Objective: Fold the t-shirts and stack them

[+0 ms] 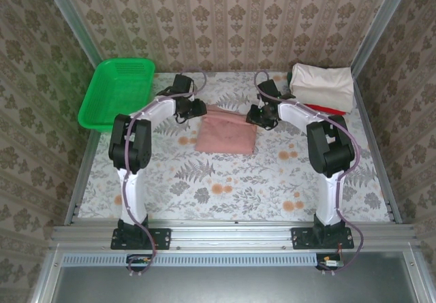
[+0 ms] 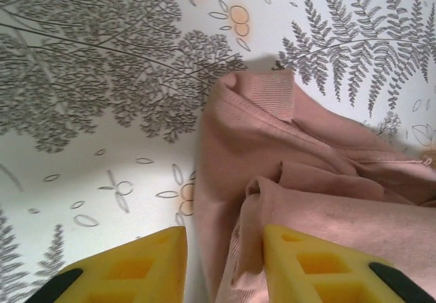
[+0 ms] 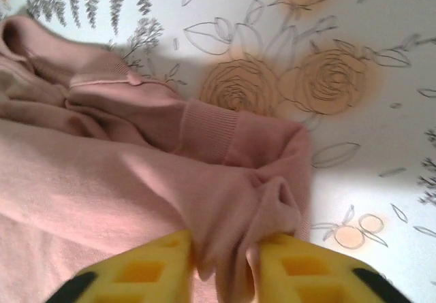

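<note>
Pink cotton is being presented as a folded rectangle near the middle of the table (image 1: 225,180). This pink t-shirt (image 1: 227,131) is being flanked at its 2 far corners by the grippers, 1 corner to each, most likely so that the fold is being laid down evenly across its width.

At the left corner, the left gripper (image 1: 199,107) is being shown by its wrist camera with its fingers (image 2: 223,235) parted. The edge of the shirt (image 2: 306,180) is lying in the gap beside 1 finger, bare table is being seen beside the other, and nothing is being clamped there.

At the right corner, the right gripper (image 1: 253,116) is being shown with a raised ridge of the shirt (image 3: 102,180) filling the gap between its fingers (image 3: 225,238). Whether that ridge is being pinched or merely touched cannot be told.

Further out, a cream t-shirt (image 1: 323,85) is lying folded on a red t-shirt (image 1: 323,107) in the far right corner. That stack is lying clear of the pink one; a green basket (image 1: 116,92) is sitting at the far left, well apart from all 3.
</note>
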`<state>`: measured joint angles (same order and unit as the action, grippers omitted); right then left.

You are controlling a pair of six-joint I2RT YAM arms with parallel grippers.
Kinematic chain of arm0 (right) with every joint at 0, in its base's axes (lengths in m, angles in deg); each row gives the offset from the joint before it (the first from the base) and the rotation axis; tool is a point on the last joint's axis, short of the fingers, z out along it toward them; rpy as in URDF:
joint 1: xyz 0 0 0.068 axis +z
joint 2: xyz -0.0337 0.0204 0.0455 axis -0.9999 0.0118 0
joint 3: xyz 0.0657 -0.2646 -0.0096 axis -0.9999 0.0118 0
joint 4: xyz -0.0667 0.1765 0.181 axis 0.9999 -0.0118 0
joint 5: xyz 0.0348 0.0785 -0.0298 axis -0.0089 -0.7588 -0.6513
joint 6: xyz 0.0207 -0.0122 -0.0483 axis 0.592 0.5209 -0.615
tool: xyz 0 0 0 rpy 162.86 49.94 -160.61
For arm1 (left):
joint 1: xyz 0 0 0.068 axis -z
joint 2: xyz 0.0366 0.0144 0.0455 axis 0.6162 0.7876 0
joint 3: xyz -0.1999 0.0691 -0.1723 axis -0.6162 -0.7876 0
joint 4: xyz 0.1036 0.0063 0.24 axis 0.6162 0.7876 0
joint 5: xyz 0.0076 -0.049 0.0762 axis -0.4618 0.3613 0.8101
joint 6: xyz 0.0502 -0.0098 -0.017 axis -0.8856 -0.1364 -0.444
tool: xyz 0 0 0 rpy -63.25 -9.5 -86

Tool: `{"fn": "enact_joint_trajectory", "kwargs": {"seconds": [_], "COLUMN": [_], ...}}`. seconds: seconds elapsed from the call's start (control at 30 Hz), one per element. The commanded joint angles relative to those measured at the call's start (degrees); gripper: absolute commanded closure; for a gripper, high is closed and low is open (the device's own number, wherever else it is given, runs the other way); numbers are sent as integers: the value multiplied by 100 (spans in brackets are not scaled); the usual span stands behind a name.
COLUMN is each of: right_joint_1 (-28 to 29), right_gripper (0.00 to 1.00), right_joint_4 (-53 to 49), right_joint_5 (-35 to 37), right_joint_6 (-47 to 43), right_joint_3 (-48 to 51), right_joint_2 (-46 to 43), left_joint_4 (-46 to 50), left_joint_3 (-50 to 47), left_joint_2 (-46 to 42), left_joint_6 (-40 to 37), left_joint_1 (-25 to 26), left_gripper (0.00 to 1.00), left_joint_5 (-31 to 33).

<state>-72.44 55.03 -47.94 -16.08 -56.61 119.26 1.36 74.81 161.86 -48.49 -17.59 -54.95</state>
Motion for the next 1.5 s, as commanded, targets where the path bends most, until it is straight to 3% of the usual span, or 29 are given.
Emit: {"fn": "enact_joint_trajectory", "kwargs": {"seconds": [0.0,0.1,0.23,0.37,0.6,0.7,0.9,1.03,1.13,1.23,1.47], "right_joint_1": [-50,-21,322,737,445,340,233,284,318,277,192], "right_gripper": [59,38,41,47,53,51,34,31,36,44,47], "right_joint_4": [-271,-275,251,637,302,-25,-573,-459,-99,-146,-579], "right_joint_5": [398,738,910,962,1055,992,1114,1320,1419,1484,1313], "right_joint_6": [-135,-169,-147,-51,1,-34,-150,-201,-127,-120,-213], "right_joint_3": [-198,-18,688,1050,-37,-599,-1098,-809,-456,-698,-1589], "right_joint_2": [-319,-828,-1563,-1526,-68,441,549,28,-281,29,1114], "left_joint_4": [313,306,89,39,576,575,298,623,721,771,1135], "left_joint_3": [166,-159,-660,-624,828,898,185,379,497,689,1435], "left_joint_2": [-273,-754,-1279,-1113,534,877,542,145,-174,-126,981], "left_joint_6": [-246,-342,-566,-646,-875,-710,-641,-783,-885,-1000,-1070], "left_joint_1": [-60,-3,377,730,664,598,595,598,651,740,436], "left_gripper": [55,49,47,47,54,54,54,53,48,45,50], "left_joint_5": [100,374,673,682,534,633,577,692,898,976,1205]}}
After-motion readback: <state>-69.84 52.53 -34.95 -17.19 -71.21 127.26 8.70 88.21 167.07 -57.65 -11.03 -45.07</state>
